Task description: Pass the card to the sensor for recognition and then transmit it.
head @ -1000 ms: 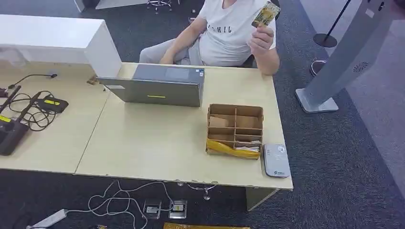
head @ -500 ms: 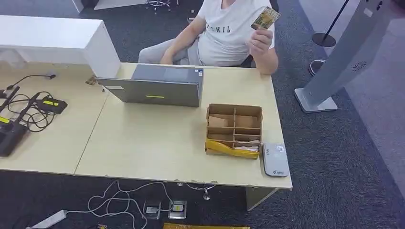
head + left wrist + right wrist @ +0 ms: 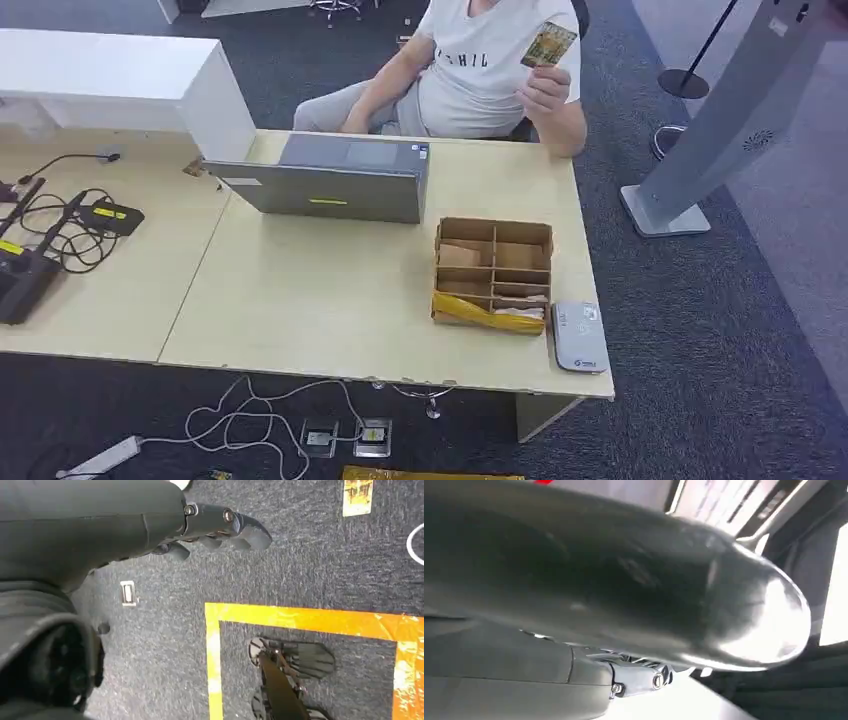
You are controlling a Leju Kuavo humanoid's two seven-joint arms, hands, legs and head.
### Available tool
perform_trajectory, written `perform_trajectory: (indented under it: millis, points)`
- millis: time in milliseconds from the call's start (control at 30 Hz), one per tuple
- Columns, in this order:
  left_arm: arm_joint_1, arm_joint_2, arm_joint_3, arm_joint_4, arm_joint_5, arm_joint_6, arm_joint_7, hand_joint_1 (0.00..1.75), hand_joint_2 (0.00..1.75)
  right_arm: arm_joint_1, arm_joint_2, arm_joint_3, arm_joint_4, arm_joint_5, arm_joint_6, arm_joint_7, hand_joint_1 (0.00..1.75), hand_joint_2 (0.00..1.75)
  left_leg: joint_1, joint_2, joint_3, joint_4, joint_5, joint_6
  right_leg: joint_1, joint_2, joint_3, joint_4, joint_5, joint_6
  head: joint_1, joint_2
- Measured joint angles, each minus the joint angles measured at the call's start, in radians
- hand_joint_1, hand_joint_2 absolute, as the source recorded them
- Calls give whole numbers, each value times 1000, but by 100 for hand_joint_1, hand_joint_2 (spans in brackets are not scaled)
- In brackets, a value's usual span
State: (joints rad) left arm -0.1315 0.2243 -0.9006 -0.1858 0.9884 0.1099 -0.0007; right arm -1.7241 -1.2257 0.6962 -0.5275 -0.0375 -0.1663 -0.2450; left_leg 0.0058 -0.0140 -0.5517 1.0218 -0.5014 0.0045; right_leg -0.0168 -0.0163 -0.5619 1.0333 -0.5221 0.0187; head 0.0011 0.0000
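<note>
Head view: a person [image 3: 470,75] in a white shirt sits behind a pale wooden desk [image 3: 320,290], holding a card [image 3: 548,45] up in one raised hand [image 3: 545,92]. On the desk, a grey laptop [image 3: 335,180] lies near the person. A cardboard organiser [image 3: 492,273] stands nearer the front edge, and the grey sensor [image 3: 578,336] lies just beside it at the desk's corner. Left wrist view: the left hand [image 3: 220,530] hangs over dark carpet, fingers apart and holding nothing. Right wrist view: the right hand [image 3: 639,680] is mostly hidden; I cannot tell whether it is open or closed.
</note>
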Motion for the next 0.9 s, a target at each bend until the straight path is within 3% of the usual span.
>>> perform_trajectory:
  millis: [167,300,533,567,733,900]
  points:
    - [-1,4,-15,1,0,-7,-10,0,0,-42,63,6,-128,48,78,77,0,0,0,3,1,0,0,0,0,2,0,0,1,0,1,0]
    - [-2,6,-31,2,-5,-14,-10,0,0,-52,144,60,-241,119,260,84,0,0,0,7,2,0,1,-1,0,7,-1,1,3,0,1,0]
    - [-6,6,-52,3,-6,-15,-7,0,0,7,242,150,-411,117,318,102,0,0,1,3,1,0,3,-1,1,2,-1,1,3,0,2,0]
    - [-5,6,-55,3,-3,-15,-6,0,0,13,247,156,-430,117,337,95,0,175,1,1,-1,0,3,-2,1,0,-1,1,3,0,2,0]
    - [-6,6,-61,4,12,-4,-4,0,0,66,300,215,-514,148,460,97,0,175,1,5,-1,0,2,-1,1,4,-2,1,3,0,2,0]
    - [-8,6,-69,4,21,5,2,0,0,142,351,254,-603,182,509,157,0,175,1,5,-1,0,3,-2,1,5,-3,1,3,0,1,0]
